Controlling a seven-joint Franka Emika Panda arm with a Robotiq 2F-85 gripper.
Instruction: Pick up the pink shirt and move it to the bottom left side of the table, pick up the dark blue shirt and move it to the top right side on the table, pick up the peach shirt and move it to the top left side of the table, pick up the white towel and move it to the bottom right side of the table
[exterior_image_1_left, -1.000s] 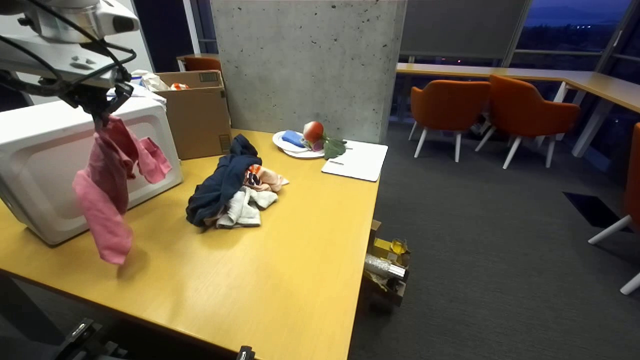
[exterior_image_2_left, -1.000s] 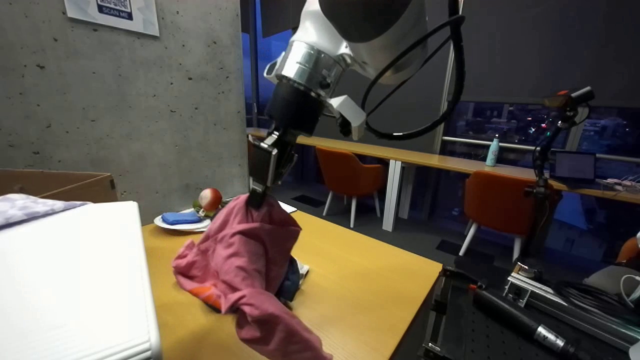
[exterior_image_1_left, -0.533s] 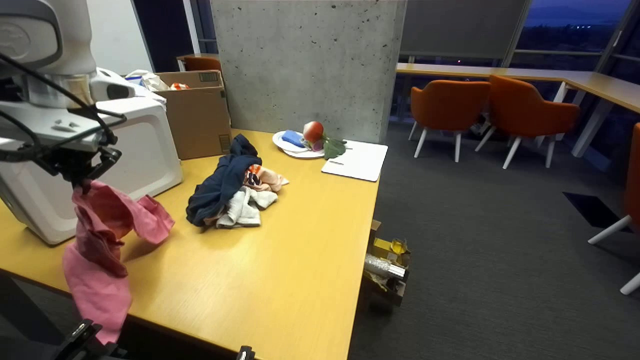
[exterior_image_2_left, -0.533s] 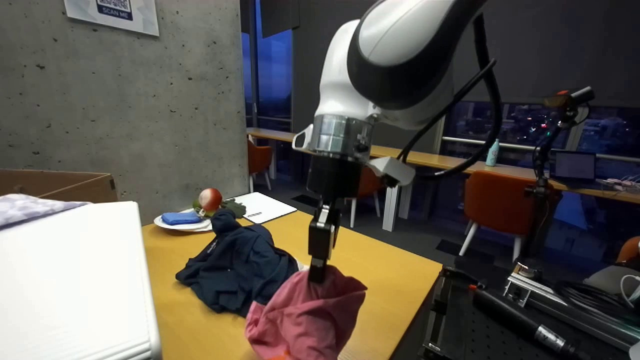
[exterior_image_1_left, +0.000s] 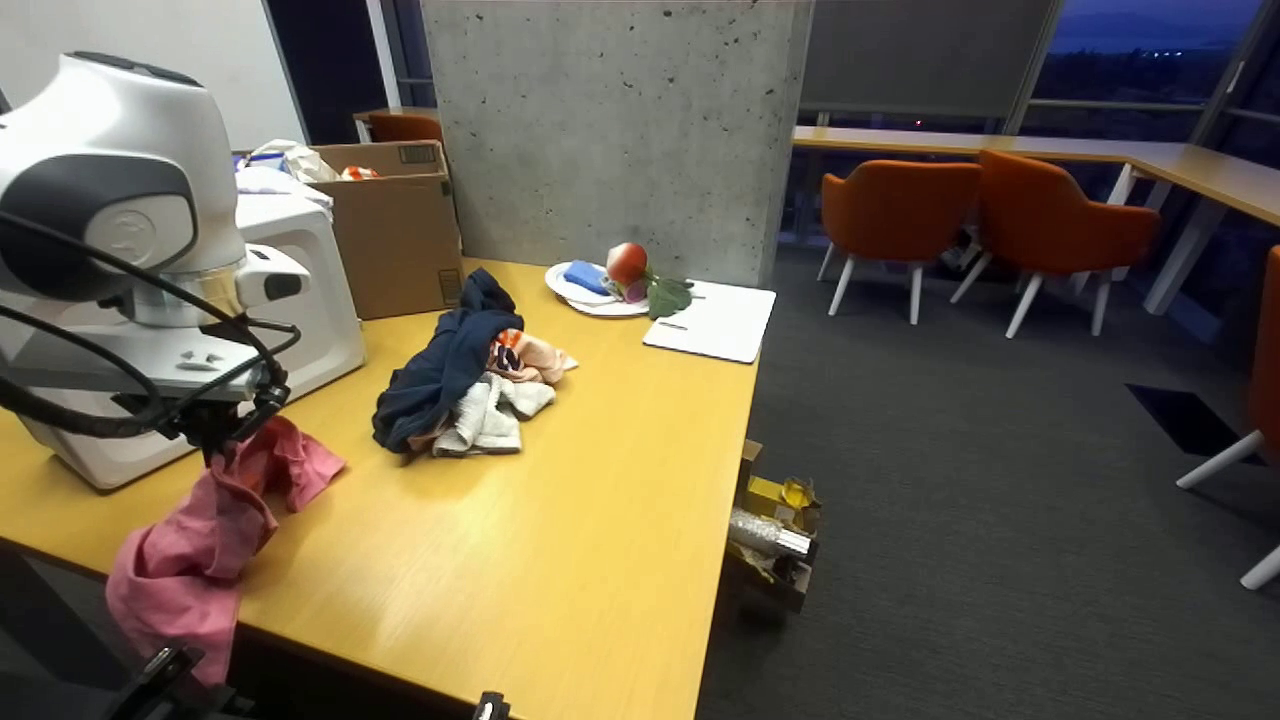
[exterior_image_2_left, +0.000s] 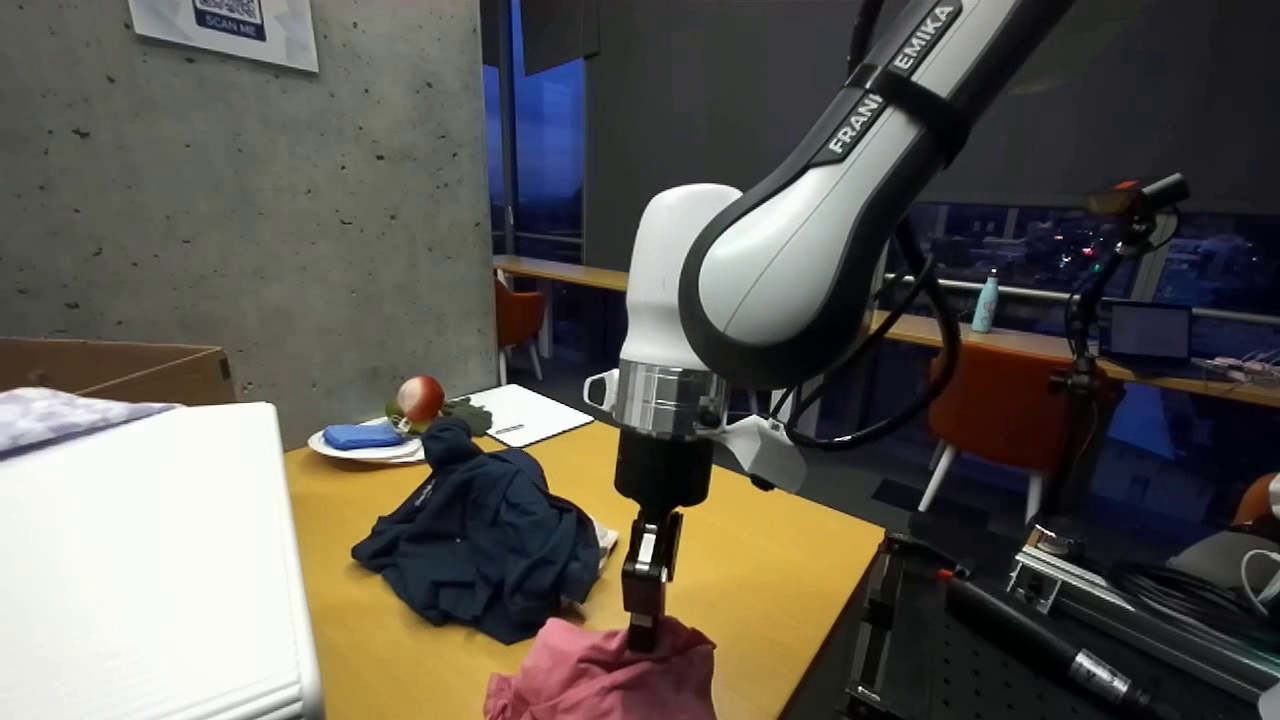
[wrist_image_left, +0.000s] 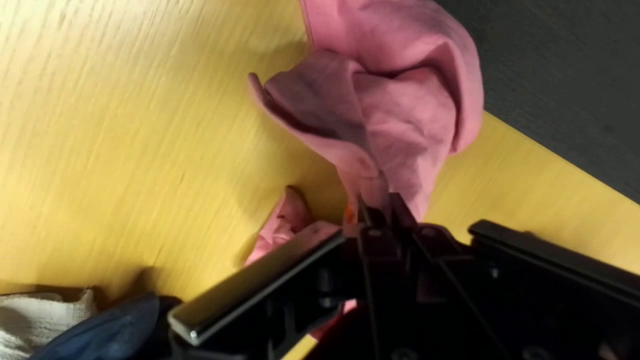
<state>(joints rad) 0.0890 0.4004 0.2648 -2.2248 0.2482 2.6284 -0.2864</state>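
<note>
Shirt of soft rose-pink cloth | at near left edge of rectangular yellowish-wood table in an exterior view, partly overhanging | my black two-fingered gripper pinches its bunched top | likely light, limp; I'd hold thick folds, mid-cloth

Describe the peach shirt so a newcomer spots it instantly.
On the yellowish table, find the cloth heap near the cardboard box. Beside the dark blue shirt and white towel, the peach shirt stands out, pale orange against navy and off-white.
</note>
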